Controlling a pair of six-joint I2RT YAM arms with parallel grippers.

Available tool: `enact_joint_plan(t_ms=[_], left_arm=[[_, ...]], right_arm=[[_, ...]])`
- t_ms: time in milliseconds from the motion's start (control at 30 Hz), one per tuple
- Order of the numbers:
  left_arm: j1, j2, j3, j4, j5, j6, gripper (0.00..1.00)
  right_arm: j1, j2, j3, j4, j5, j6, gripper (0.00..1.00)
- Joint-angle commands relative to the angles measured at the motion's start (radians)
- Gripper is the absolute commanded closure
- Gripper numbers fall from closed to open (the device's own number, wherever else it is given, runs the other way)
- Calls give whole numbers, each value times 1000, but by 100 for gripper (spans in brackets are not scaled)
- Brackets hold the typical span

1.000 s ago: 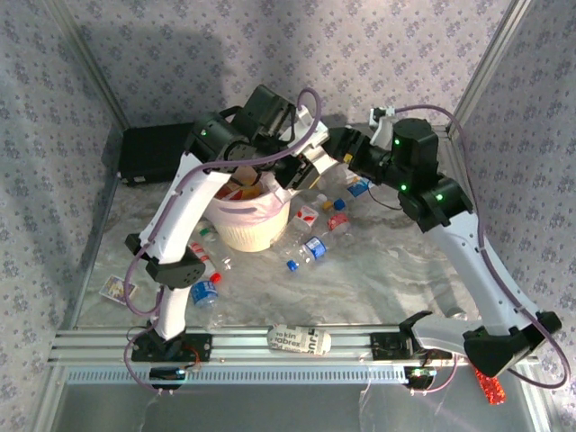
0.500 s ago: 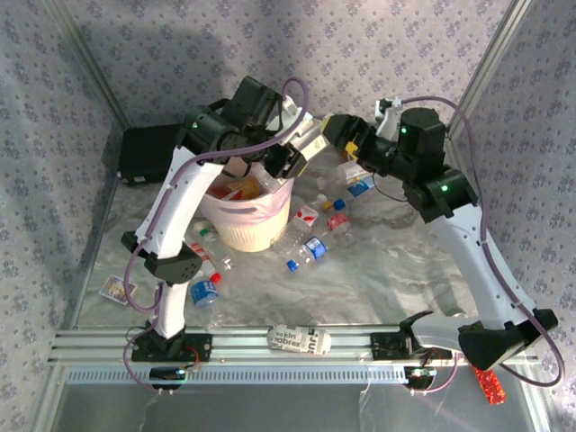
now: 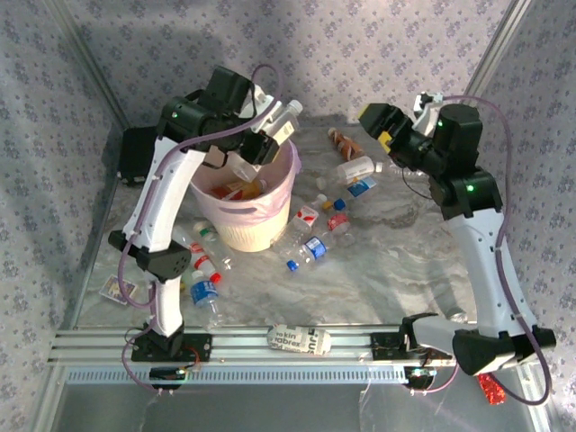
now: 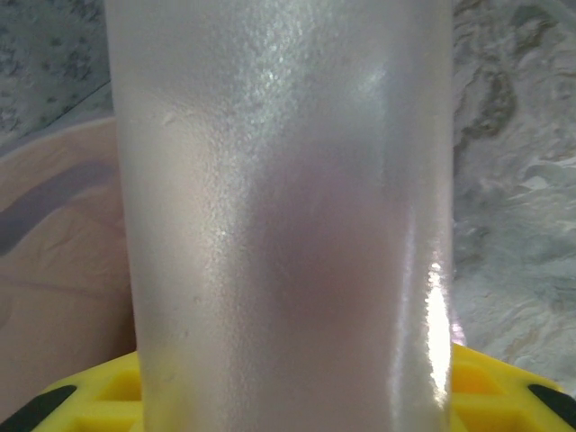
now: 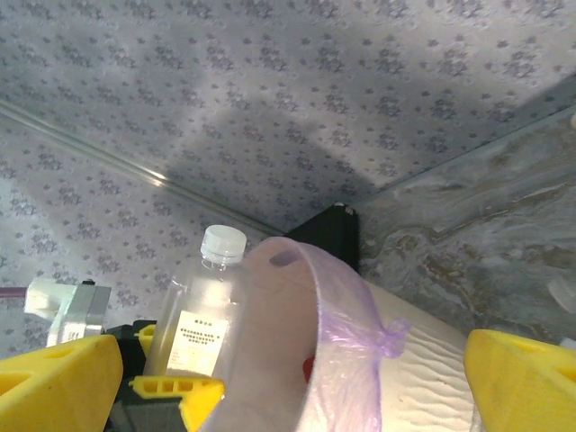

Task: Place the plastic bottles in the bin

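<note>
Left hand (image 3: 273,137) clamps frosted white-capped plastic bottle (image 5: 193,328), label print illegible, by pale pink round bin (image 3: 261,229) rim; right hand (image 3: 380,126) spread apart.

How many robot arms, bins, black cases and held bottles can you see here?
Robot arms: 2 (left arm, right arm)
Pale pink wastebasket: 1
Flat black case: 1
Held clear bottle: 1
Total: 5
</note>
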Motion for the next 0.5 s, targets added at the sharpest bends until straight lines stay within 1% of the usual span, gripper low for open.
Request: enact_joint_plan(t_ms=[0,133,267,333,367,467], left_arm=[[19,-30,-46,4,-45,6,78],[41,-27,-110,10,-135,4,77],[68,-33,-168,20,-156,3,76],[76,-46,-210,36,-169,3,74],[79,-56,-238,49,-175,4,72],[90,-84,-317,85,-184,8,59]], right_arm=[[-54,-55,-43,-32,-44,-16,1],[-126,-80,-74,-75,-49,-39,1],[-177,-85,-77,-191,-1,-117,1],[-213,-81,-93,-241,18,-139,1],[-238,-78,-110,-255,29,-141,1],[-311,-66,-173,-255,92,-152,1]])
